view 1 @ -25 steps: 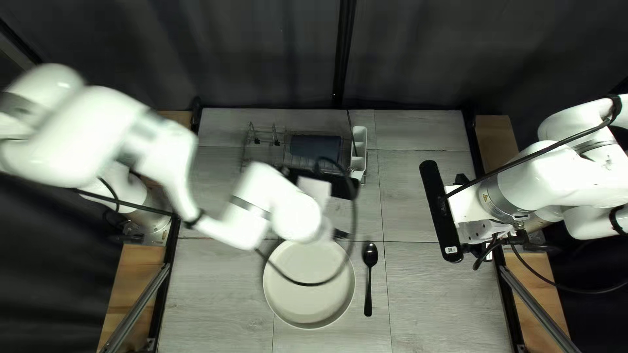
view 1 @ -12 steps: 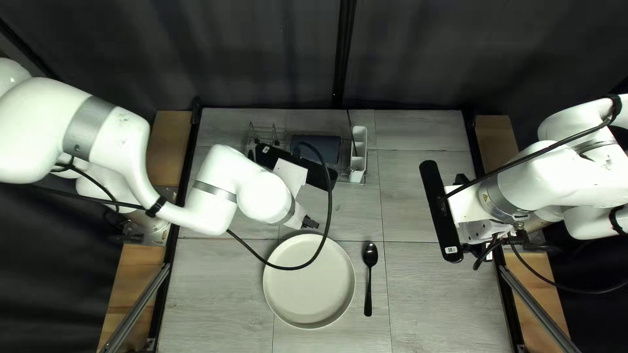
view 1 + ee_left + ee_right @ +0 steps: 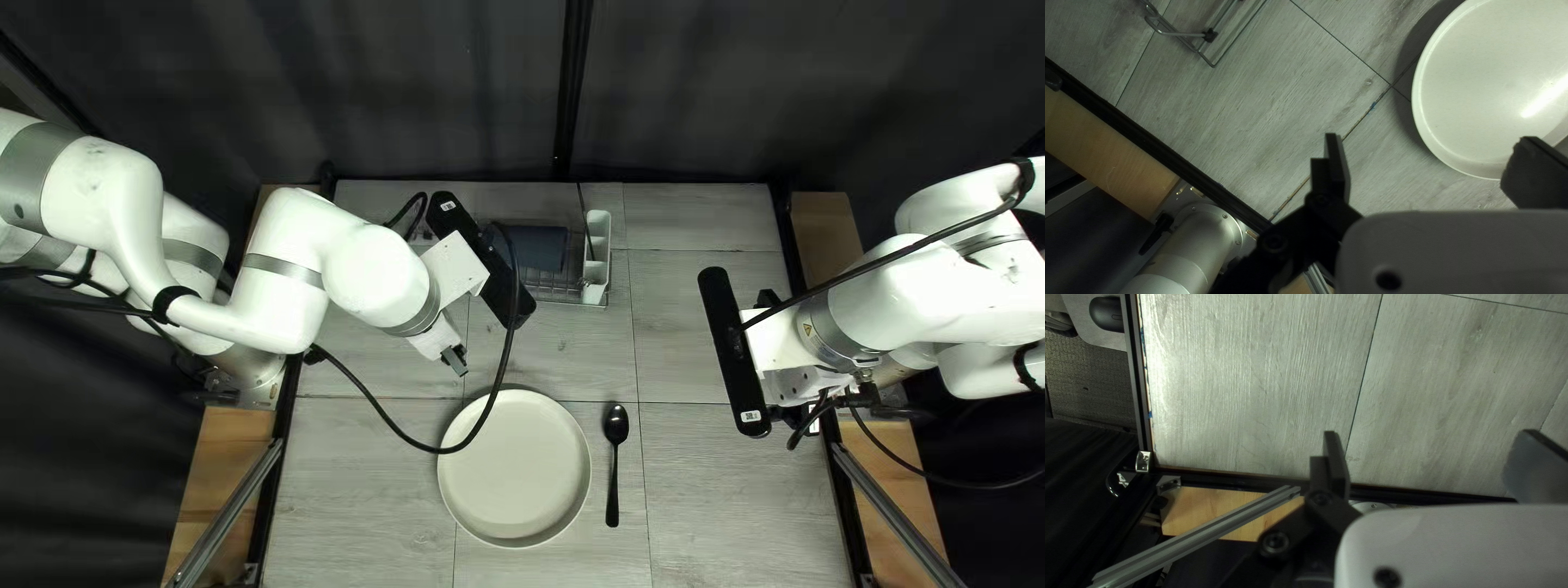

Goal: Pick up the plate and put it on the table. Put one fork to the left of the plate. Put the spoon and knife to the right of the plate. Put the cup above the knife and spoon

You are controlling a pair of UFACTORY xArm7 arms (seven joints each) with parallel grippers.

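The grey wood-grain tabletop (image 3: 740, 501) bears a round off-white plate (image 3: 514, 479); just right of it, a black slim-handled spoon (image 3: 616, 424); beyond the plate, a metal-wire dish rack (image 3: 555, 288).

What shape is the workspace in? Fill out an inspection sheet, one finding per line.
Surface: grey wood-look table; spills, nothing seen.
Job's things: plate down, spoon at its right in the top left view; fork, knife, cup not identifiable.
Clutter: wire rack with white caddy and dark blue item.
Pincers: left pincer and right pincer open, both empty.
Cables: left-arm cable crosses plate's rim in the top left view; right-arm cable seen too.
Surroundings: dark curtain behind far edge.
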